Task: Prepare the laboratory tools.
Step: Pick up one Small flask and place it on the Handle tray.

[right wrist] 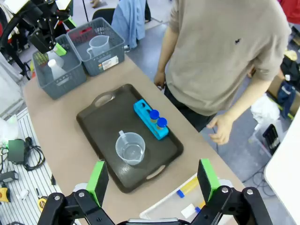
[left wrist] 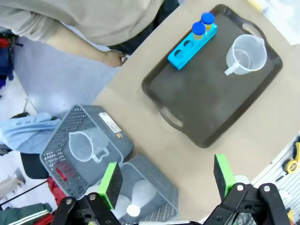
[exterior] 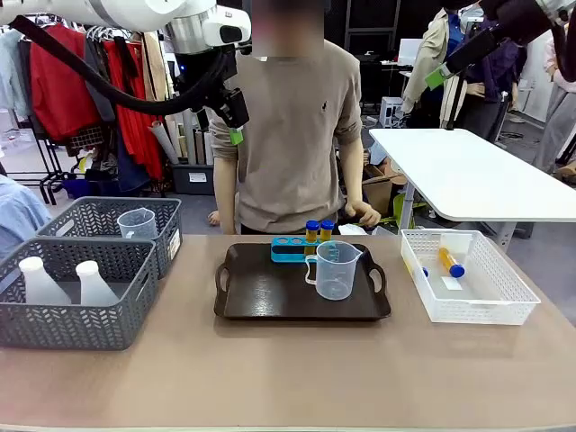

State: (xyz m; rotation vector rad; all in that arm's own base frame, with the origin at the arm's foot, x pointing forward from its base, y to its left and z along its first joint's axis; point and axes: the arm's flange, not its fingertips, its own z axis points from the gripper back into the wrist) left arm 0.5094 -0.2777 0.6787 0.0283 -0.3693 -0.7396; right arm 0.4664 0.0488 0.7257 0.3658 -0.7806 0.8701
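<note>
likely light, slick, the amber tube point(exterior: 451, 262) at the far edge of the white basket point(exterior: 477, 311) suits a mid-body grip; left gripper point(left wrist: 167, 180) and right gripper point(right wrist: 152, 179) gape.

Blue rack point(exterior: 290, 249), dark brown tray point(exterior: 265, 292) — grey basket point(exterior: 67, 317).

Saw a dark brown handled tray point(exterior: 270, 292) at the middle of the tan table point(exterior: 288, 378). Noted two grey mesh baskets point(exterior: 72, 319) close together at its left, one white mesh basket point(exterior: 468, 311) at its right.
</note>
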